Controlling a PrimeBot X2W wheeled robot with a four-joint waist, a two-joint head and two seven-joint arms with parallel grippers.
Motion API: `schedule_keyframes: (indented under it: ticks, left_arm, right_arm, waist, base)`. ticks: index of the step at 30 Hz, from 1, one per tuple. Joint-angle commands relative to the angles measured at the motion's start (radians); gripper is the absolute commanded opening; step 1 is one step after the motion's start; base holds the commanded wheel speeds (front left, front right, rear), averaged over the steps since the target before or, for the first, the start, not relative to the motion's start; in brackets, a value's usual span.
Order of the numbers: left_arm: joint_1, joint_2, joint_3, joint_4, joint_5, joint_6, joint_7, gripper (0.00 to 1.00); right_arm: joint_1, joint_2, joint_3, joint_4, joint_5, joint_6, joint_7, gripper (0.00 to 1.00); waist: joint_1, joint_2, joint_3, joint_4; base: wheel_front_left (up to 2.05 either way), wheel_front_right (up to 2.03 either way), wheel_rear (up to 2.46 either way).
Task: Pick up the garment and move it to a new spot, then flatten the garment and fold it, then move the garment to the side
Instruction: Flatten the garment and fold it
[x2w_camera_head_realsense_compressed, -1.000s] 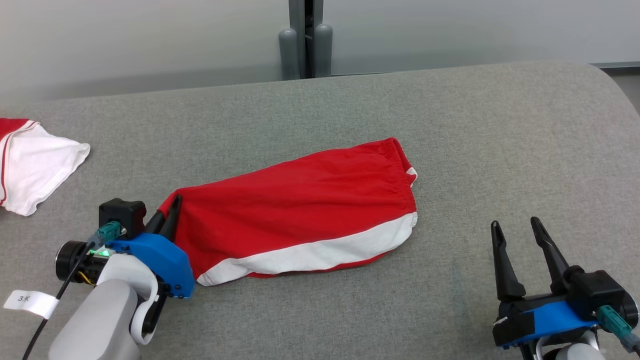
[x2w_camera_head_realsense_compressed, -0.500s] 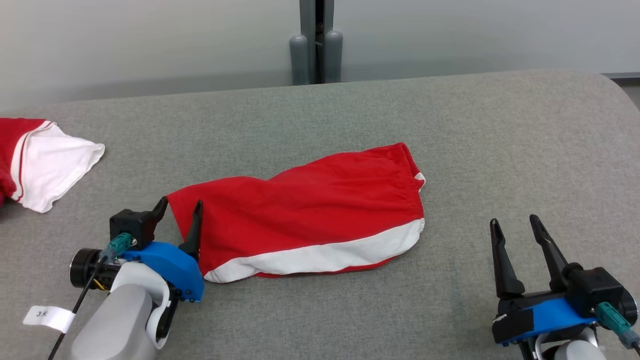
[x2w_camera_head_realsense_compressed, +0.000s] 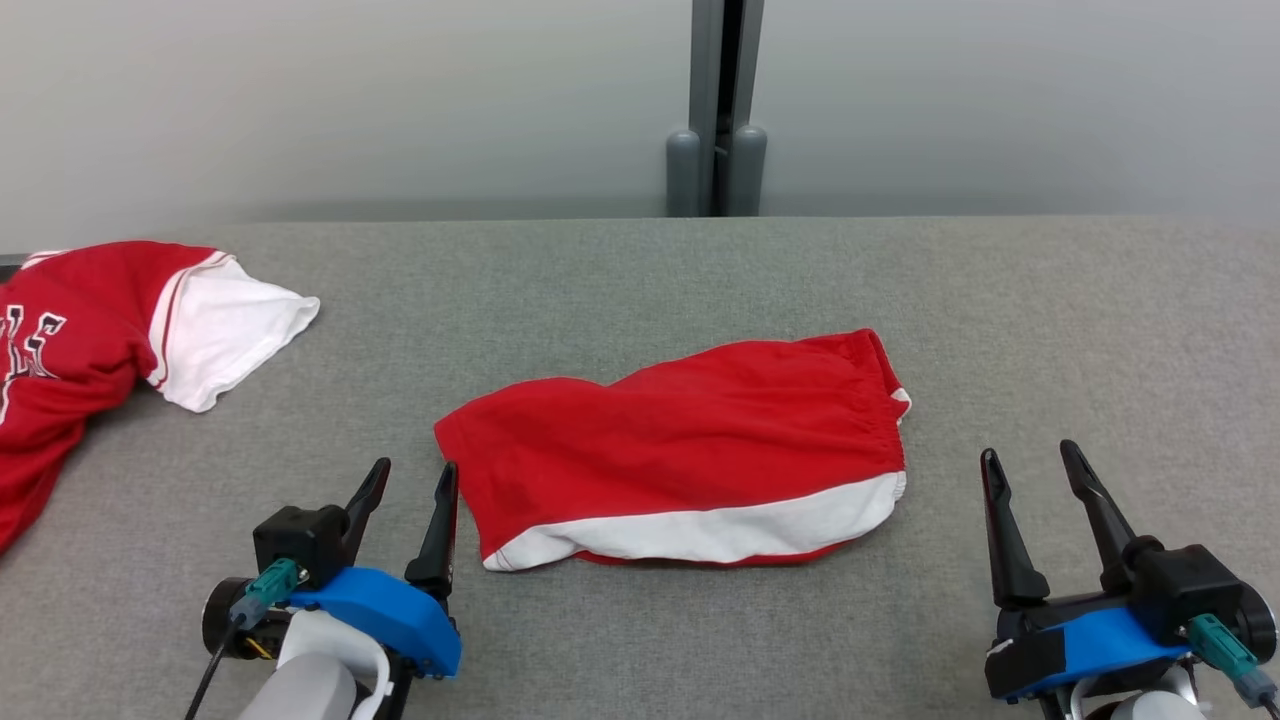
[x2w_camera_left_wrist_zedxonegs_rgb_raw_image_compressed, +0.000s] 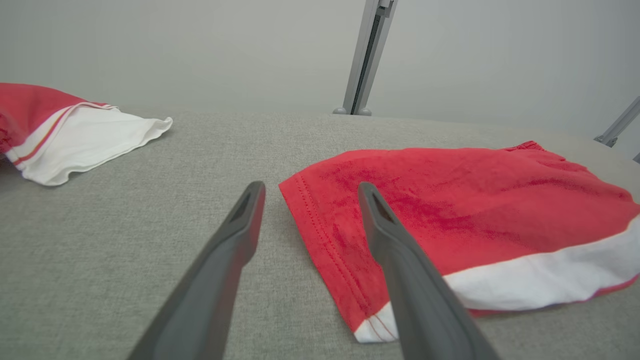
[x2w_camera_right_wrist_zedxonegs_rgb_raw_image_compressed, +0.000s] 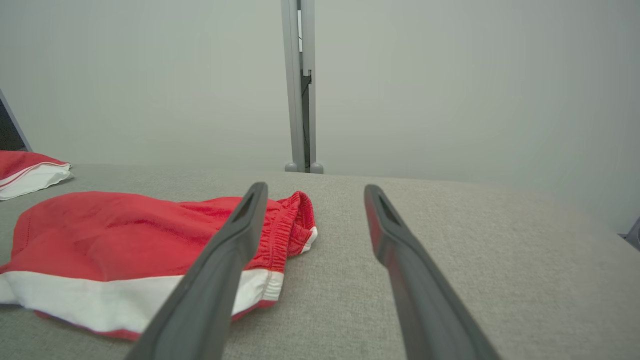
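Note:
The garment (x2w_camera_head_realsense_compressed: 680, 450) is a pair of red shorts with a white band along the near edge, folded and lying flat mid-table; it also appears as the garment (x2w_camera_left_wrist_zedxonegs_rgb_raw_image_compressed: 450, 215) and the garment (x2w_camera_right_wrist_zedxonegs_rgb_raw_image_compressed: 125, 240). My left gripper (x2w_camera_head_realsense_compressed: 415, 472) is open just left of its hem, with nothing between the fingers; in the left wrist view the left gripper (x2w_camera_left_wrist_zedxonegs_rgb_raw_image_compressed: 310, 187) straddles the hem's corner without touching it. My right gripper (x2w_camera_head_realsense_compressed: 1030, 455) stands open and empty, to the right of the waistband, apart from it, shown as the right gripper (x2w_camera_right_wrist_zedxonegs_rgb_raw_image_compressed: 312, 187).
A red and white shirt (x2w_camera_head_realsense_compressed: 110, 320) lies bunched at the table's far left. The grey fabric table (x2w_camera_head_realsense_compressed: 1050, 330) runs to a pale wall, where a grey post (x2w_camera_head_realsense_compressed: 717, 130) stands behind the far edge.
My left gripper opened and let go of the shorts' left hem, then drew back toward me. The camera turned, shifting the whole view right. The right gripper stayed open.

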Motion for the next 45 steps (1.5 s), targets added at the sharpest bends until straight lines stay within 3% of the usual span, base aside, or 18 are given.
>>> schedule_keyframes:
  ticks: [1,9,19,40,45]
  left_arm:
    - [0.022,-0.007,0.014,-0.031,-0.003,0.012,-0.006,1.00]
    - [0.175,-0.041,0.090,-0.236,0.024,0.078,-0.008,1.00]
    - [0.330,-0.069,0.175,-0.394,0.064,0.119,-0.008,1.00]
    - [0.340,-0.093,0.197,-0.377,0.107,0.089,-0.008,1.00]
    - [0.328,-0.093,0.188,-0.369,0.109,0.089,-0.008,1.00]
  right_arm:
    - [0.011,-0.003,0.001,-0.006,-0.002,0.000,-0.001,1.00]
    - [0.029,-0.003,0.003,-0.013,-0.014,0.000,-0.001,1.00]
    - [0.043,-0.003,0.018,0.003,-0.002,0.000,-0.001,1.00]
    - [0.017,-0.003,0.035,0.058,0.003,0.000,-0.001,1.00]
    - [-0.011,-0.003,0.030,0.093,-0.040,0.000,-0.001,1.00]
  waist:
    - [0.0001,-0.0001,-0.009,0.007]
    - [0.0001,-0.0001,-0.055,0.037]
    - [0.0001,-0.0001,-0.065,0.039]
    - [0.0001,-0.0001,-0.055,0.031]
    - [0.0001,-0.0001,-0.041,0.033]
  base:
    - [0.00,0.00,0.00]
    - [0.00,0.00,0.00]
    - [0.00,0.00,0.00]
    - [0.00,0.00,0.00]
    - [0.00,0.00,0.00]
